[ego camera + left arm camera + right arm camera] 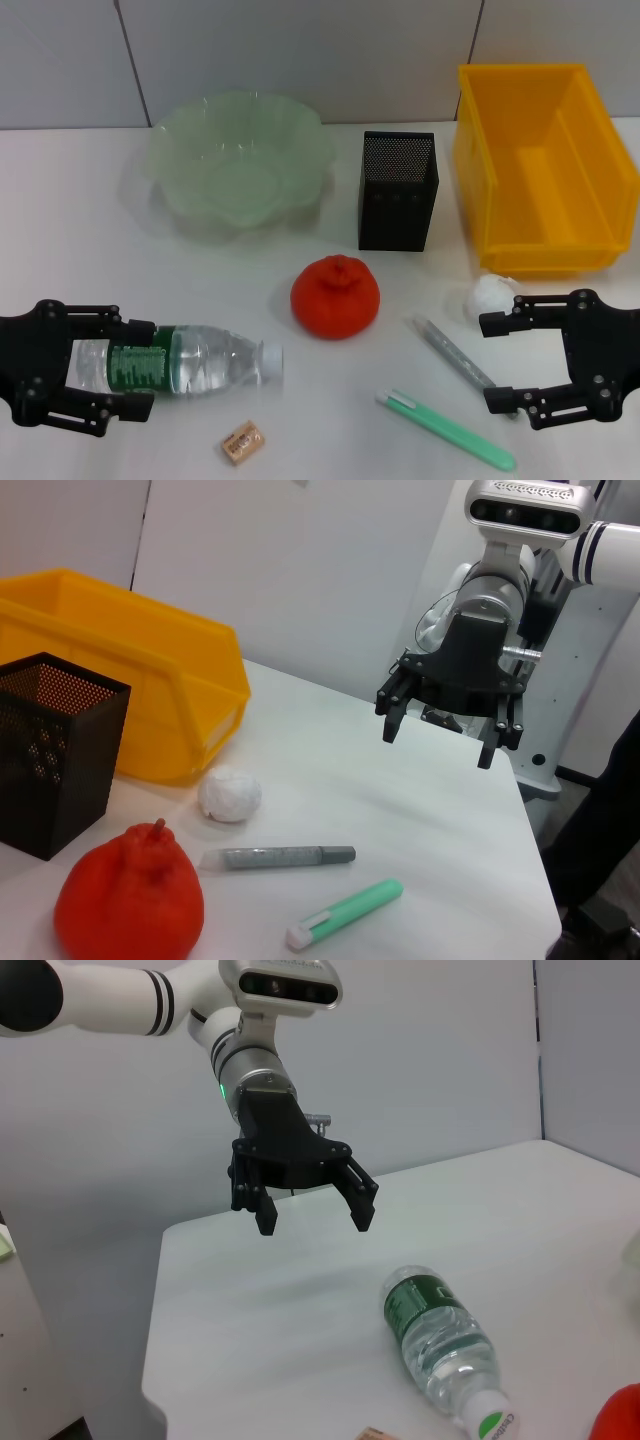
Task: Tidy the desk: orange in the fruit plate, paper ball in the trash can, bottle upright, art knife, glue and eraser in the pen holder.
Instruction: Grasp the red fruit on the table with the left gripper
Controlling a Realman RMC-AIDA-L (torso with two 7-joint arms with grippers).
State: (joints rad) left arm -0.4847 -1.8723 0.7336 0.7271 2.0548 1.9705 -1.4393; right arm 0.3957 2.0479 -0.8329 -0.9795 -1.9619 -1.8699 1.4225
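From the head camera, the bottle [175, 360] lies on its side at the near left of the white table [80, 220], cap pointing toward the middle, its base between the spread fingers of the left gripper [130, 365], which is above it rather than gripping. The orange [336, 296] sits near the table's centre, with the eraser [243, 442] at the near edge. At the back stand the fruit plate [240, 160], the pen holder [397, 190] and the trash can [540, 165], in that order from left to right. The paper ball [491, 294] lies just in front of the trash can, beside the upper finger of the right gripper [500, 360], whose fingers are wide apart and hold nothing. A grey glue stick [452, 352] and a green art knife [445, 429] lie between the orange and that gripper. The left wrist camera shows the right gripper [442, 728] hanging above the table with fingers spread, well apart from the paper ball [230, 794], glue stick [280, 857], art knife [345, 914] and orange [128, 900]. The right wrist camera shows the left gripper [312, 1215] open above the table, the bottle [440, 1345] lying nearer the camera.
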